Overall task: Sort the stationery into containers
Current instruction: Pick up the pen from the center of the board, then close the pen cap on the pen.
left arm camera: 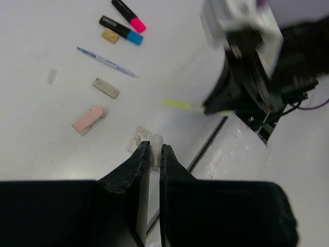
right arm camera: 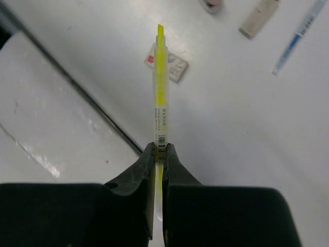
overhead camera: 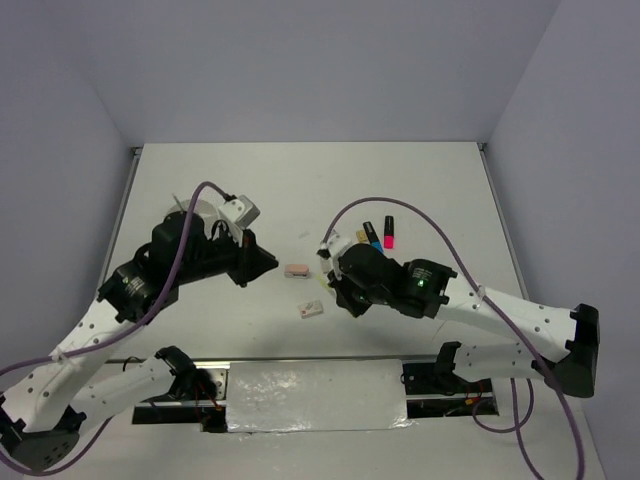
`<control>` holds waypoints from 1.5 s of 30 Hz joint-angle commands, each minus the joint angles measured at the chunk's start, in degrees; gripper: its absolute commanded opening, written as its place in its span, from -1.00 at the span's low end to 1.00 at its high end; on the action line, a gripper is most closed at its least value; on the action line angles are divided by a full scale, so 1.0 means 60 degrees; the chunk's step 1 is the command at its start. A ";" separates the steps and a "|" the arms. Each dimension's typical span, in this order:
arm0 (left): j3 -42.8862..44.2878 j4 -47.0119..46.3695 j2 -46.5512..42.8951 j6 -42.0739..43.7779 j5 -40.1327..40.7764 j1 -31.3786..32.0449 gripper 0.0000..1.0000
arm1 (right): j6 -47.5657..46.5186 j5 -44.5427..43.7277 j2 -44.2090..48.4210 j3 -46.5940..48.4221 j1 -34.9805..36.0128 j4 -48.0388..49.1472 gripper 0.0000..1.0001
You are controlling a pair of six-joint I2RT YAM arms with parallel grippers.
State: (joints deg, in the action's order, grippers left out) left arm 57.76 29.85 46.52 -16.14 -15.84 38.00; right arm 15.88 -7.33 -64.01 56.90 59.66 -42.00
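My right end effector (right arm camera: 159,149) clamps a yellow-green pen (right arm camera: 161,87) pointing straight ahead. The white tub (overhead camera: 198,212) lies well left, nearer my left end effector (left arm camera: 152,152), itself clamped on a small clear piece (left arm camera: 156,141).

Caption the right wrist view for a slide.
Right gripper clamps a yellow-green pen above a small packet on the table.

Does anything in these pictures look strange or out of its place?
The yellow highlighter held in the right gripper has its tip bare, with no cap. A small clear piece, perhaps a cap, lies alone on the table. Nothing looks spilled or broken.
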 commanded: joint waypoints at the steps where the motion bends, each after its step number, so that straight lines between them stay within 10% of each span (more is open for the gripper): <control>1: 0.1124 -0.0067 0.0989 0.0332 -0.0504 -0.0603 -1.00 | -0.1838 0.0110 0.0034 0.0768 0.0938 -0.1319 -1.00; 7: 0.1435 -0.0651 0.2280 -0.0063 -0.5001 -0.3460 -1.00 | -0.2761 -0.1383 0.0382 0.0903 0.1481 -0.1468 -1.00; 15: -0.1392 -0.5892 0.0891 -0.3749 -0.8975 -0.3770 -1.00 | -0.3482 -0.0405 0.2391 0.0593 0.1805 0.0173 -1.00; 45: -0.0603 -0.2469 0.1211 -0.1646 -0.7878 -0.3023 -1.00 | -0.3335 -0.0799 0.1015 0.1736 0.2625 0.0525 -1.00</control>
State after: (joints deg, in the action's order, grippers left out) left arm 52.05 15.38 54.28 -28.18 -62.65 19.00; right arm -3.70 -11.57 -57.36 64.49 74.87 -41.12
